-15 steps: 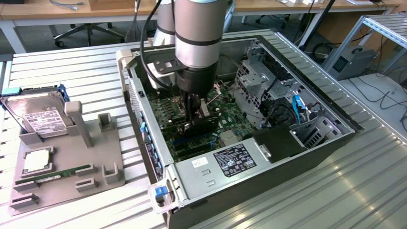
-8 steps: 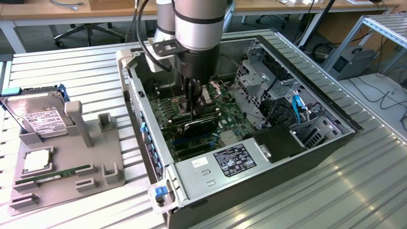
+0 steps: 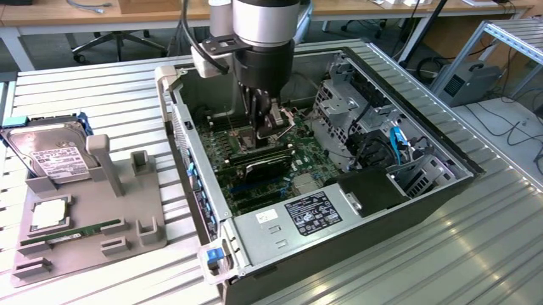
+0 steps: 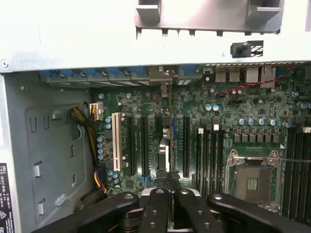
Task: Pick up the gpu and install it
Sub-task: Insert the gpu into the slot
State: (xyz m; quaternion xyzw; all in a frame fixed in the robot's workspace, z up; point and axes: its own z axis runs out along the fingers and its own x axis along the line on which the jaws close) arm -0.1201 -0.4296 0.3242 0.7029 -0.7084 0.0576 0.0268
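— Fingers (image 4: 156,206) first: what have you got?

— From my seat they look closed on the gpu (image 4: 164,145). In the wrist view the two black tips stand nearly together with a thin card pinched edge-on between them.

— Where is the card over the board?

— Upright, inside the open computer case (image 3: 339,238), in line with the long black expansion slots (image 4: 146,145) on the green motherboard (image 4: 228,111), between two of them. The white slot (image 4: 115,141) lies further off to one side and the bare CPU socket (image 4: 251,182) to the other.

— Is it seated?

— I can't tell; its lower edge is hidden, so it may be touching the slot or just above it.

— And outside the case?

— At the exterior view's left a grey tray (image 3: 127,210) sits on the bench (image 3: 102,101), carrying a hard drive (image 3: 53,155) and a green RAM stick (image 3: 72,232).
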